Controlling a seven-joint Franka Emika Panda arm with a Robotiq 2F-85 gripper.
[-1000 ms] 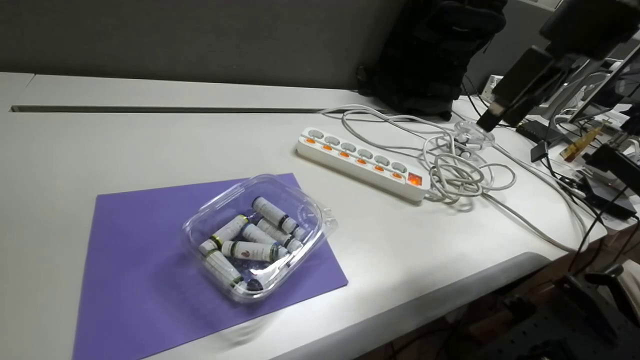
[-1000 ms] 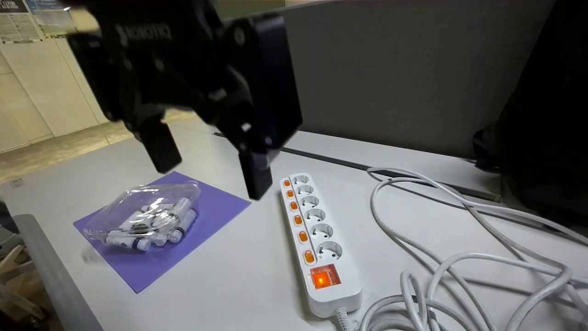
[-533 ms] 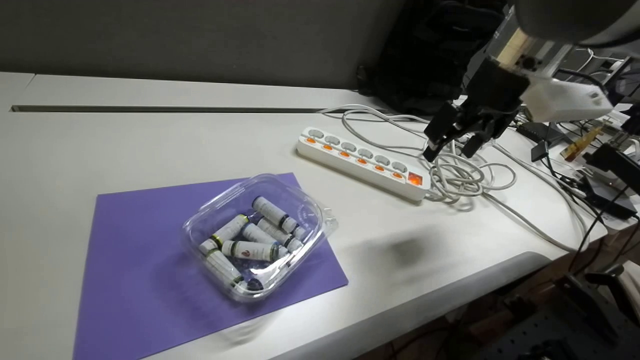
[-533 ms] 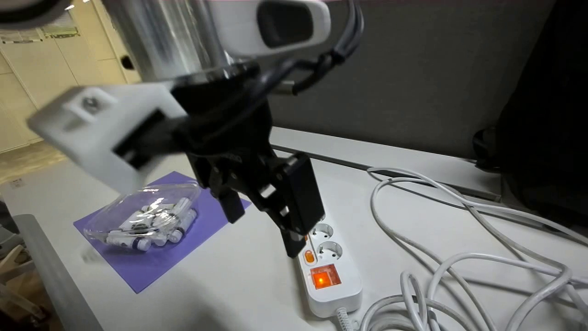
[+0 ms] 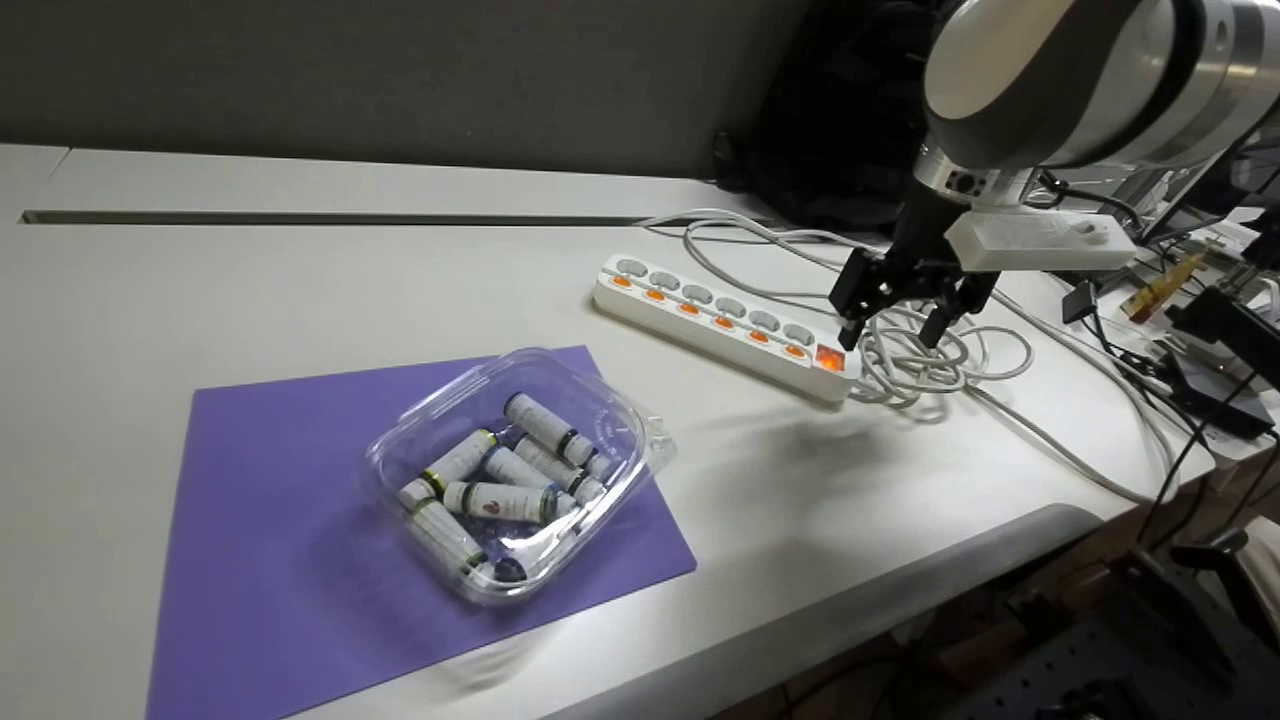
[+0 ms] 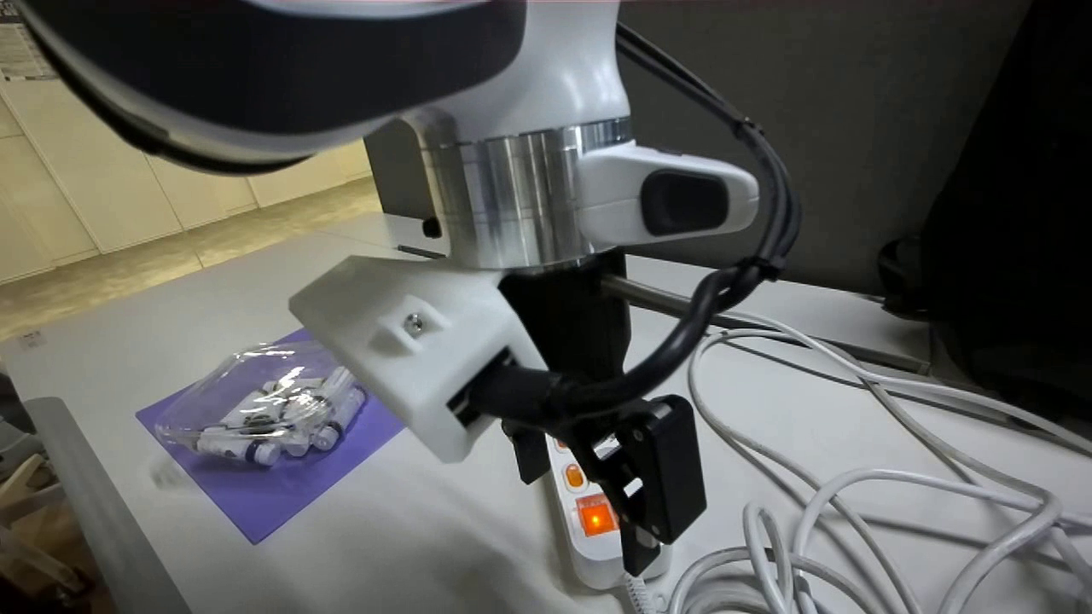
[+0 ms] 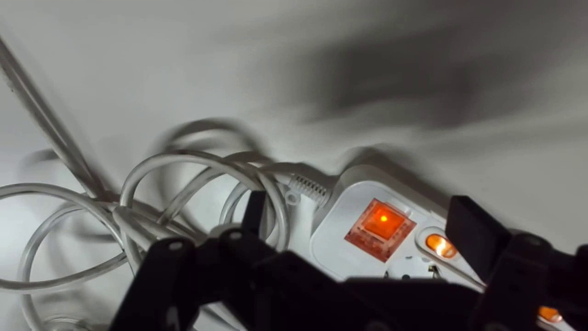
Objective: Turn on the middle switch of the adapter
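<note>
Adapter (image 5: 725, 344): long white plastic bar, oval orange switches (image 5: 723, 322). Black gripper (image 6: 587, 516), spread wide and empty, hides most switches in an exterior view.

Setting of the tiny orange-red middle rocker switch (image 5: 723, 322): too small to read in an exterior view. In an exterior view, the black two-fingered gripper (image 6: 587, 512) and the thick black wrist cable (image 6: 525, 396) hide most of the far stretch of the long white plastic power strip (image 6: 595, 558), that switch included. In the wrist view, the strip's far end lies beyond the edge. White-and-grey robot arm (image 5: 1010, 70): cut off in both exterior views. Purple sheet (image 5: 270, 560): near left corner cut off in an exterior view. Fine print on the white cylinders (image 5: 505, 502): illegible.
</note>
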